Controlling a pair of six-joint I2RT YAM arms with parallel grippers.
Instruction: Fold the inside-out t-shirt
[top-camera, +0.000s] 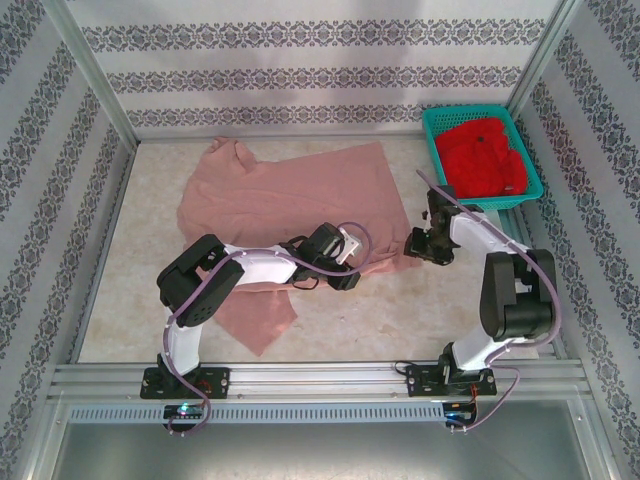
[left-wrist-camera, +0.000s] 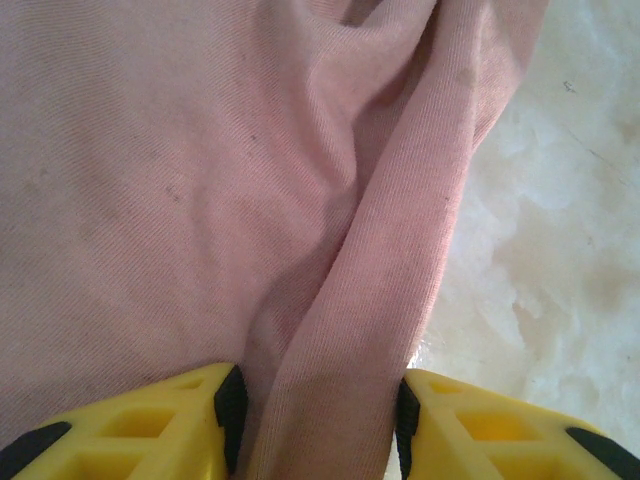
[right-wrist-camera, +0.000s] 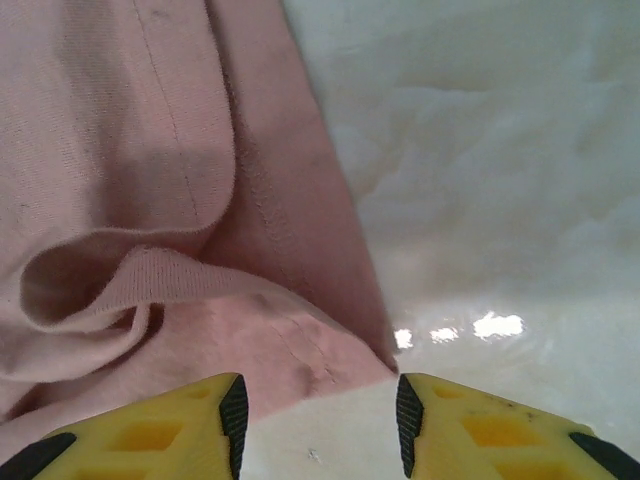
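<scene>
A salmon-pink t-shirt (top-camera: 290, 190) lay rumpled across the middle of the table (top-camera: 120, 300), with 2 robot grippers at its near edge. The left gripper (left-wrist-camera: 320, 410) had its jaws apart around a raised ridge of cloth, though whether they pinched it could not be told. The right gripper (right-wrist-camera: 320, 415) stood open and empty just short of a hem corner. A clean fold probably needed both to grip the edge firmly, then lift level together.
</scene>
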